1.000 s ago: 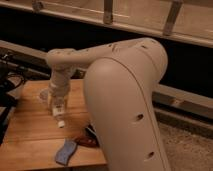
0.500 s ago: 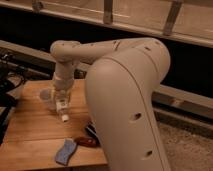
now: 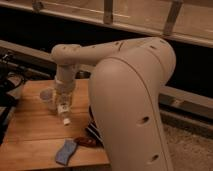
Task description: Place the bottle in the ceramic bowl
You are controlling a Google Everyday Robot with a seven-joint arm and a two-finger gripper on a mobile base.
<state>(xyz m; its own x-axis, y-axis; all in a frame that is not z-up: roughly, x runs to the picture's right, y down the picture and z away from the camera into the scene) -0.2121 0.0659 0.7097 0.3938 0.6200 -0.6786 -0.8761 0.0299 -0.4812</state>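
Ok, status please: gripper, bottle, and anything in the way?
Gripper over the wooden table, shut on the bottle, cap down. Ceramic bowl not visible, perhaps behind the arm. White cup close beside the gripper.

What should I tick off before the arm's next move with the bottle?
1. Grip: ok; the bottle hangs cap-down from the tool, over the table's left part.
2. Bottle above ceramic bowl: not ok; only bare table lies beneath it.
3. Ceramic bowl in sight: cannot tell; the arm hides that side.
4. Clearance: cannot tell; the cup sits right beside the tool.
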